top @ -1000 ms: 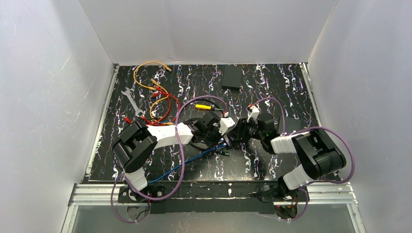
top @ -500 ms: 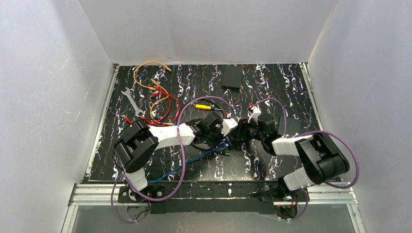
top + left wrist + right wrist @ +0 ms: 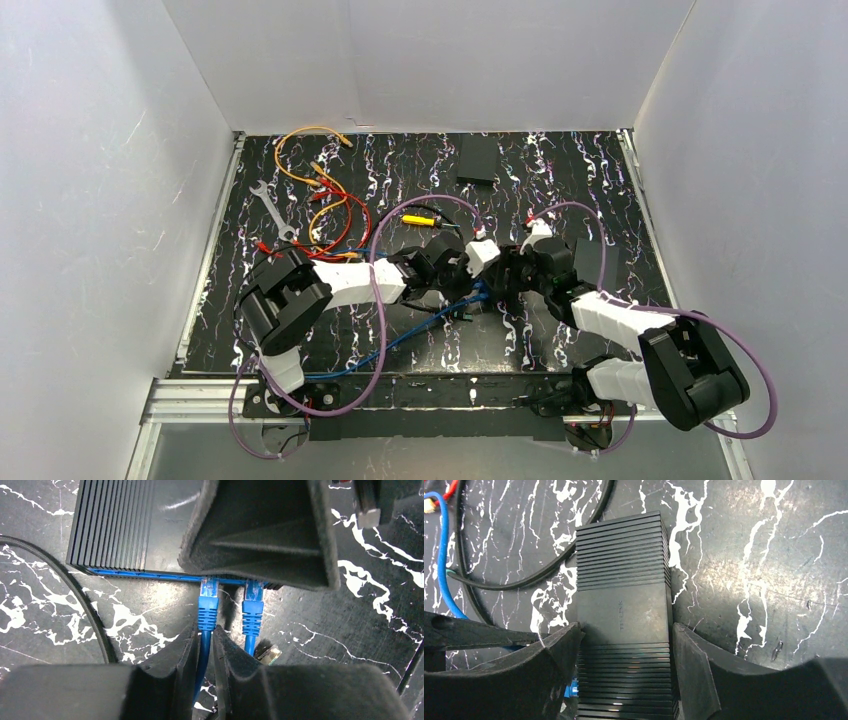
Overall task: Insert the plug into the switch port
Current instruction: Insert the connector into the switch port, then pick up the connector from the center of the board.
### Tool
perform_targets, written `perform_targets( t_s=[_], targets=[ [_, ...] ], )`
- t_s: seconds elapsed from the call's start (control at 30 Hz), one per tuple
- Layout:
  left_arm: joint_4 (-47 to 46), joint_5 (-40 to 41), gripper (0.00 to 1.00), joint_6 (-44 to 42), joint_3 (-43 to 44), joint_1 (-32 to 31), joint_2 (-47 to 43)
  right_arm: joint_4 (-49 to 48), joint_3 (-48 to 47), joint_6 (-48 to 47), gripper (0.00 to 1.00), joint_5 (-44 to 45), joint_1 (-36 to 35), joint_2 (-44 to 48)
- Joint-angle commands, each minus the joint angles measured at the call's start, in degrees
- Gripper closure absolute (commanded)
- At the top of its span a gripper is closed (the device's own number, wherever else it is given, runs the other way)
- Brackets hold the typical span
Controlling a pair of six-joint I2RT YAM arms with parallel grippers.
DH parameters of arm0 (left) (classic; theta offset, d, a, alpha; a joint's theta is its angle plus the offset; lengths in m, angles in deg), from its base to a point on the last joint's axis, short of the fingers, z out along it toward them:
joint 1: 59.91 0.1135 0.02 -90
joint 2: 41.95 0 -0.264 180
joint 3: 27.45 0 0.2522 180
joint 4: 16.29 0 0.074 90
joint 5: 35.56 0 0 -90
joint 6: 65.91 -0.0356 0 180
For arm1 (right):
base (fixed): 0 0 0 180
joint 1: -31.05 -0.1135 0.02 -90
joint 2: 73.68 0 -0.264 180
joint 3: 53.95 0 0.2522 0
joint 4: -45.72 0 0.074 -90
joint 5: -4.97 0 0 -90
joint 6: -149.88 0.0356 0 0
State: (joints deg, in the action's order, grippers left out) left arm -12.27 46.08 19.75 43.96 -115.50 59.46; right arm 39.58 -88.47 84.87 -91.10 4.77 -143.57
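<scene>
The black ribbed switch [image 3: 125, 525] [image 3: 623, 605] lies on the marbled table, mostly hidden under both wrists in the top view. Two blue plugs sit in its blue port row: the left plug [image 3: 208, 607] and a second plug [image 3: 253, 607]. My left gripper [image 3: 205, 630] [image 3: 468, 287] is pinched on the blue cable [image 3: 202, 655] just behind the left plug. My right gripper [image 3: 625, 627] [image 3: 503, 278] straddles the switch's width, with a finger [image 3: 556, 650] against each side. One right finger [image 3: 260, 535] covers the switch's near right part in the left wrist view.
A loose clear connector [image 3: 268, 654] lies beside the second plug. A black cable [image 3: 90, 610] curves left of the switch. A wrench [image 3: 272, 212], red and orange wires [image 3: 325, 205], a yellow tool [image 3: 418, 220] and another black box [image 3: 477, 160] lie farther back.
Both wrists and the switch have shifted slightly right and away. The right arm's elbow has swung down toward the near right corner. The blue cable has followed.
</scene>
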Motion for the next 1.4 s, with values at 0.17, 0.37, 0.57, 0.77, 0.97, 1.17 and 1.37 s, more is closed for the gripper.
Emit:
perform_targets(
  t_s=[0.17, 0.37, 0.57, 0.77, 0.97, 1.17, 1.37],
  targets=[
    [-9.6, 2.2, 0.67, 3.9, -1.6, 0.3, -1.4, 5.9, 0.0, 0.6, 0.15, 3.1, -1.4, 0.5],
    [-9.1, 6.1, 0.49, 7.8, -5.4, 2.8, -7.2, 7.3, 0.6, 0.8, 0.04, 5.8, -1.3, 3.7],
    [-2.7, 12.1, 0.21, 11.8, -10.1, 8.5, -18.5, 8.0, 1.2, 0.8, 0.01, 8.3, -1.3, 6.8],
    [5.9, 12.5, 0.02, 17.3, -13.6, 14.3, -28.0, 7.8, 1.6, 0.7, 0.01, 7.9, -1.3, 8.4],
    [18.0, 13.9, 0.02, 24.5, -12.2, 16.2, -29.8, 7.4, 1.6, 0.7, 0.01, 6.9, -1.3, 8.3],
    [20.2, 14.1, 0.02, 23.7, -11.7, 16.2, -29.0, 7.1, 1.5, 0.7, 0.01, 6.4, -1.3, 7.6],
    [26.2, 12.4, 0.02, 18.6, -1.5, 15.7, -19.5, 6.8, 1.4, 0.8, 0.01, 4.5, -1.3, 7.0]
  ],
)
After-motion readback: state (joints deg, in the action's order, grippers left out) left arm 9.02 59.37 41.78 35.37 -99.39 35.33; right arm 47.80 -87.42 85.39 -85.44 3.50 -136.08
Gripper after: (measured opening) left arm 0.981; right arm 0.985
